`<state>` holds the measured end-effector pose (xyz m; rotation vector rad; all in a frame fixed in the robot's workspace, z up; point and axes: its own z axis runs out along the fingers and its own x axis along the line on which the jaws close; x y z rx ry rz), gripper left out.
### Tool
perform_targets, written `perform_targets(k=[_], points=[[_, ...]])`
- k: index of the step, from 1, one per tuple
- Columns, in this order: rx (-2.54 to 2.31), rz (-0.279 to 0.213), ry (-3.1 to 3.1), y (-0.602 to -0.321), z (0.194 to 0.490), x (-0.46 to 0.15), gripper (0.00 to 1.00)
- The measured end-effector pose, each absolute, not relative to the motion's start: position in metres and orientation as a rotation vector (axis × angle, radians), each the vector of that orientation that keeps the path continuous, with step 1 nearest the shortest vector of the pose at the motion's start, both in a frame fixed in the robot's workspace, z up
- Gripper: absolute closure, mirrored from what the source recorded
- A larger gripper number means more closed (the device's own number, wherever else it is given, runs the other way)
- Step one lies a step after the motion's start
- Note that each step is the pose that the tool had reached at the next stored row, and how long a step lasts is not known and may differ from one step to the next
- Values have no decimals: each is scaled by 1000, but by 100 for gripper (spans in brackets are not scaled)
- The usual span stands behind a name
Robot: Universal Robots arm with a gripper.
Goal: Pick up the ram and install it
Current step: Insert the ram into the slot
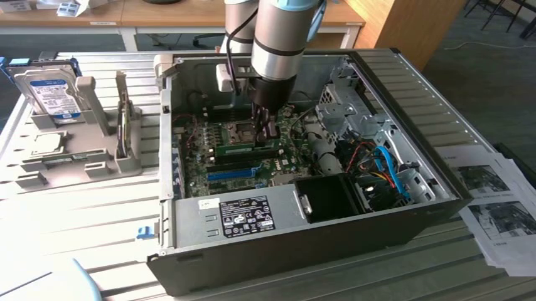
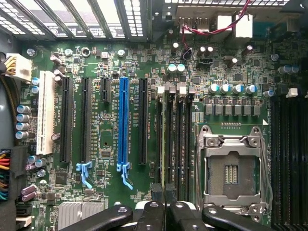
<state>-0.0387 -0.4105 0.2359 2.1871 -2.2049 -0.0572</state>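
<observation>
The fingers (image 2: 158, 193) (image 1: 268, 128) are drawn narrow, their tips almost together on the top edge of the ram (image 1: 245, 149), which stands on edge in a slot between the blue slot (image 2: 123, 122) and the CPU socket (image 2: 231, 173). The arm (image 1: 280, 37) comes straight down into the open case (image 1: 277, 244), which lies on its side with the board (image 1: 251, 166) facing up.

In the exterior view, the case sits on a pale, slatted table (image 1: 84, 226). At nine o'clock from it stands a grey holder (image 1: 75, 160), with a hard drive (image 1: 50, 94) upright at its far end. At four o'clock, printed papers (image 1: 498, 200) lie in a loose stack by the table's edge. At twelve o'clock, beyond the table, run wooden desks (image 1: 167, 15); at two o'clock is dark carpeted floor (image 1: 469, 75).
</observation>
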Motion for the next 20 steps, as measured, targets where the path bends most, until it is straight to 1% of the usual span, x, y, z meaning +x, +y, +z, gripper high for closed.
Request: perform_targets(k=[20], points=[[2186,-57,-2206,-413,234,-38,89]])
